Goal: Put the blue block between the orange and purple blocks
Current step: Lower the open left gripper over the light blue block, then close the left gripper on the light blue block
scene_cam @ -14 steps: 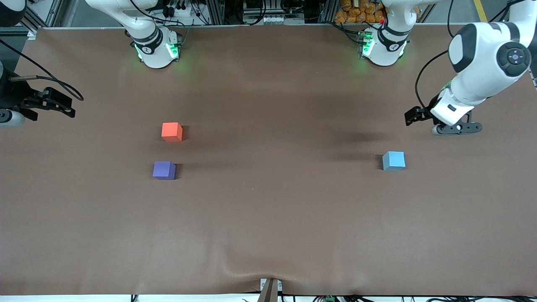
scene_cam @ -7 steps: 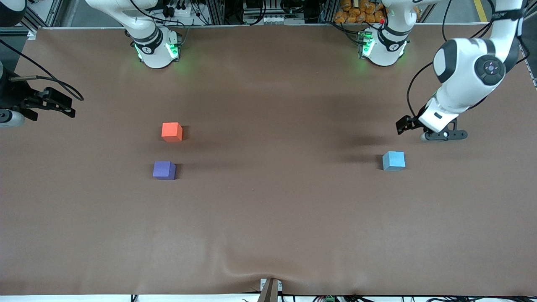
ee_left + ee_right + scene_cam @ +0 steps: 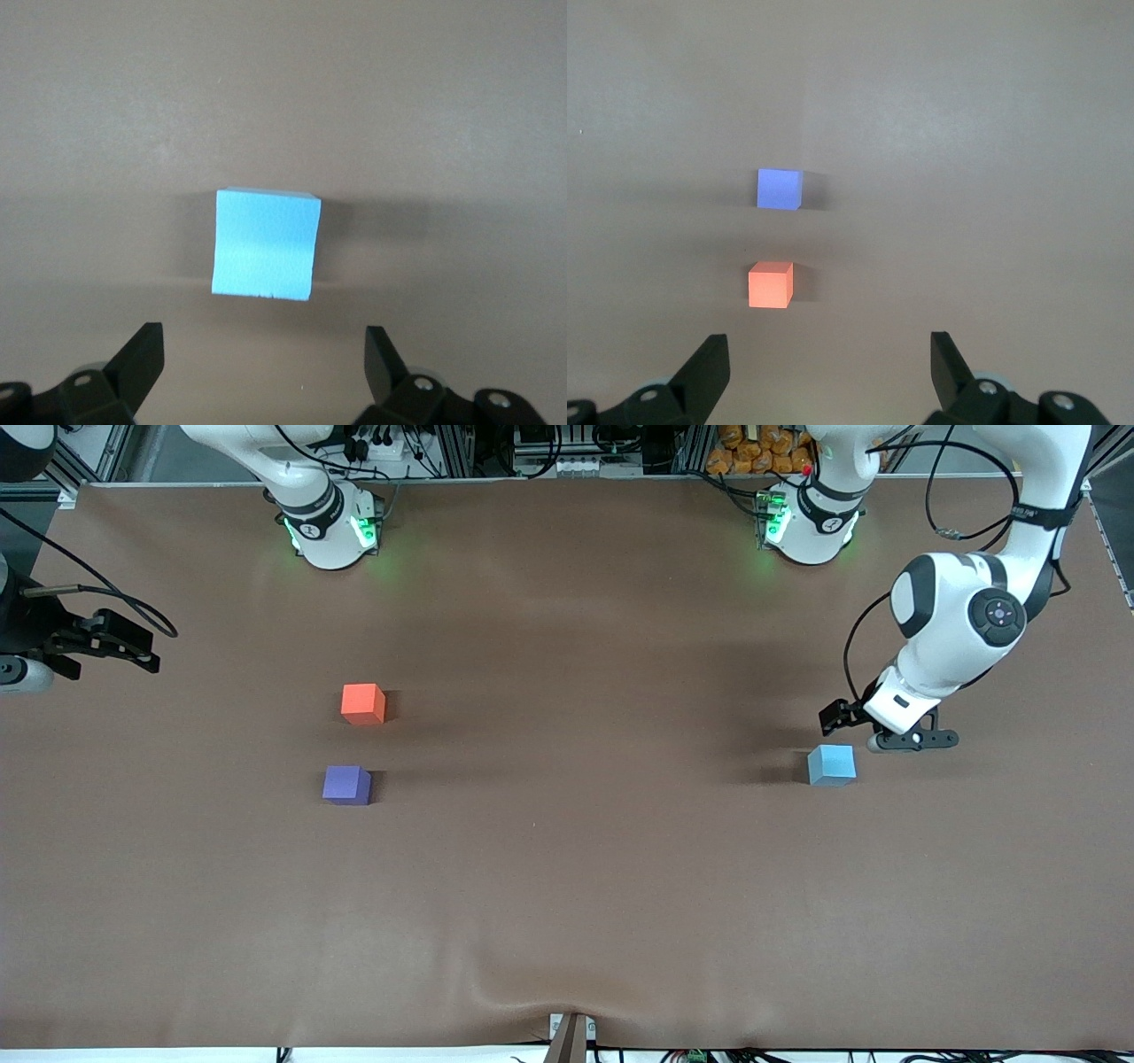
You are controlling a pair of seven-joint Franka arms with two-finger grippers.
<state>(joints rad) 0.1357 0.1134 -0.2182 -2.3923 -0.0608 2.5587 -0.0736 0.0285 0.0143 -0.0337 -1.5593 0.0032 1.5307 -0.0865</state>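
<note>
The blue block (image 3: 831,765) sits on the brown table toward the left arm's end. It also shows in the left wrist view (image 3: 266,255), just ahead of the fingertips. My left gripper (image 3: 889,728) (image 3: 263,354) is open and empty, hovering low beside the block without touching it. The orange block (image 3: 363,703) and the purple block (image 3: 346,785) sit toward the right arm's end with a small gap between them, the purple nearer the front camera. Both show in the right wrist view: the orange block (image 3: 771,284) and the purple block (image 3: 780,189). My right gripper (image 3: 22,673) (image 3: 828,359) is open and empty, waiting at the table's edge.
The brown table cover (image 3: 567,868) has a wrinkle at its front edge near a small bracket (image 3: 570,1036). The arm bases (image 3: 332,527) (image 3: 806,522) stand at the table's back edge.
My left arm has swung down and toward the blue block, bringing the open gripper close beside it. The right arm and all three blocks have not moved.
</note>
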